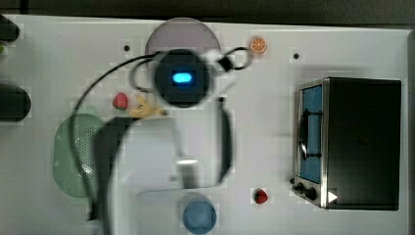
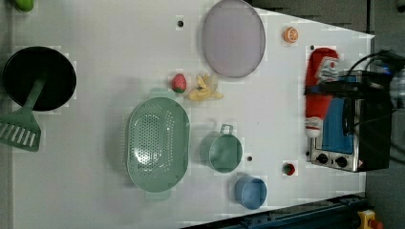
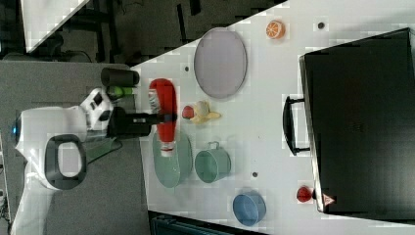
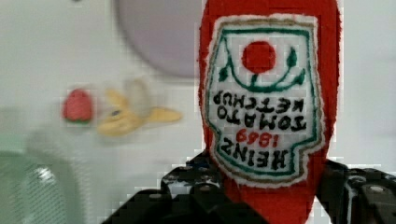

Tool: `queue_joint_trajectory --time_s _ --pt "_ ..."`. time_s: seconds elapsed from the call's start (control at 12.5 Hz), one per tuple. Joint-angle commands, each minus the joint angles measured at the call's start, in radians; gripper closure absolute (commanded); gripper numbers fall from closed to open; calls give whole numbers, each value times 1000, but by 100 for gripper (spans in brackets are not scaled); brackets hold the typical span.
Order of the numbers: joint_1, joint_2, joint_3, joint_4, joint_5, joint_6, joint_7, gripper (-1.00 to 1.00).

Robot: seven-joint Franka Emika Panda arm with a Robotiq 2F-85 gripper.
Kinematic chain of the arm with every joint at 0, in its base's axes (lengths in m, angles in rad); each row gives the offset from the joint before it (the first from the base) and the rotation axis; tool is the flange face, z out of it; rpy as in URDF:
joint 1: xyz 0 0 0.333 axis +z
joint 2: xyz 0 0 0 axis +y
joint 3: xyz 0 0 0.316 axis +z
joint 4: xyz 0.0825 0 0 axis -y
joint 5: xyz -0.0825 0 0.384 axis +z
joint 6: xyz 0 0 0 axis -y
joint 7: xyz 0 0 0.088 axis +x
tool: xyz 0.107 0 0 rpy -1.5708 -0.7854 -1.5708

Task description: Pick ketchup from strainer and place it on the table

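Observation:
The ketchup is a red squeeze bottle with a white label, and my gripper is shut on its lower body, with dark fingers on either side. In the left view the ketchup hangs in the air with its white cap pointing toward the left view's bottom, and the gripper crosses its middle. In the right view the ketchup is lifted over the edge of the pale green strainer. The strainer lies empty on the white table.
A grey-lilac plate, a banana peel and a strawberry lie beyond the strainer. A green cup and a blue cup stand beside it. A toaster oven, an orange slice and a black pan border the table.

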Motion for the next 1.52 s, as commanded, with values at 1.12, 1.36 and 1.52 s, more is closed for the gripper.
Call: queue_joint_trajectory --time_s 1.12,1.36,1.52 --pt "-27 216 -114 -287 -1 384 -108 -61" --pt "-25 216 -107 -282 0 384 -106 -100" --pt "-25 159 -107 -261 1 350 -52 -100"
